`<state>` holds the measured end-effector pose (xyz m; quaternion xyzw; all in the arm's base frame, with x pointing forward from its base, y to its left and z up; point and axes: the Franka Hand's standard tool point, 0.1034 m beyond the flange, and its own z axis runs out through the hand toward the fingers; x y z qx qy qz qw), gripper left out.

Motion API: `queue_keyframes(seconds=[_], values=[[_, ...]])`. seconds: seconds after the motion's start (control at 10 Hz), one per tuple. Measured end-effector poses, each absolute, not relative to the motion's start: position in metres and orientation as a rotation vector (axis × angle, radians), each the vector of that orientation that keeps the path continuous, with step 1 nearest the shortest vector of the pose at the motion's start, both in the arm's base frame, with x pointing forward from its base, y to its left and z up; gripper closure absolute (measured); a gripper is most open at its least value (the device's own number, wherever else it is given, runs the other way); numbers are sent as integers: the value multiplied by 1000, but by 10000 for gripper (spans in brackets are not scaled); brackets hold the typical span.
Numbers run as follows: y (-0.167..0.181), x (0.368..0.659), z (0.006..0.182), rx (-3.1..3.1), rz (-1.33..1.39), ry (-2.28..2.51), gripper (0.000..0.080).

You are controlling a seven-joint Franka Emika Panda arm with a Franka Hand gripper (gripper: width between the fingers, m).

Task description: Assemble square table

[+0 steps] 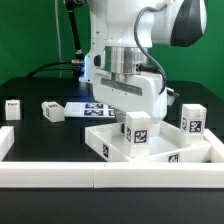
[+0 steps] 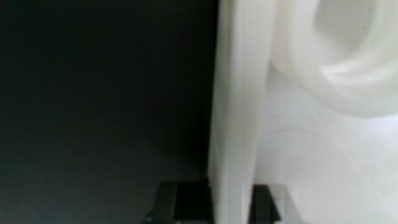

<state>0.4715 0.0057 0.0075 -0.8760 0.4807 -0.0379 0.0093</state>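
The square table's white rimmed panel (image 1: 165,150) lies on the dark table at the exterior view's right. My gripper (image 1: 120,110) reaches down onto its far left rim. In the wrist view the gripper (image 2: 228,198) has one dark finger (image 2: 183,203) on each side of the rim wall (image 2: 231,100) and is shut on it. A round corner socket (image 2: 347,60) shows inside the rim. One tagged white leg (image 1: 137,128) stands upright at the panel's near corner and another (image 1: 192,120) at its right side. Two more legs (image 1: 52,112) (image 1: 12,108) lie at the left.
The marker board (image 1: 92,107) lies flat behind the panel, partly hidden by my arm. A long low white border rail (image 1: 70,172) runs along the front and turns up the exterior view's left side (image 1: 5,142). Cables hang behind the arm.
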Motion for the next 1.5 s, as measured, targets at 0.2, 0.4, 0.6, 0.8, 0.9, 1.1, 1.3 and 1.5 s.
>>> queue_keyframes(seconds=[0.2,0.4,0.6,0.8,0.9,1.1,1.3,1.5], values=[[-3,472,8,-2805,-126,1387,742],[-30,476,11,-3013,-164,929,742],[-40,481,12,-3103,-216,674,742],[-41,482,13,-3146,-214,497,742],[-41,482,13,-3159,-213,433,742],[-58,494,16,-3213,-233,32,742],[-48,517,17,-3235,-339,-282,737],[-46,522,21,-3231,-363,-475,735]])
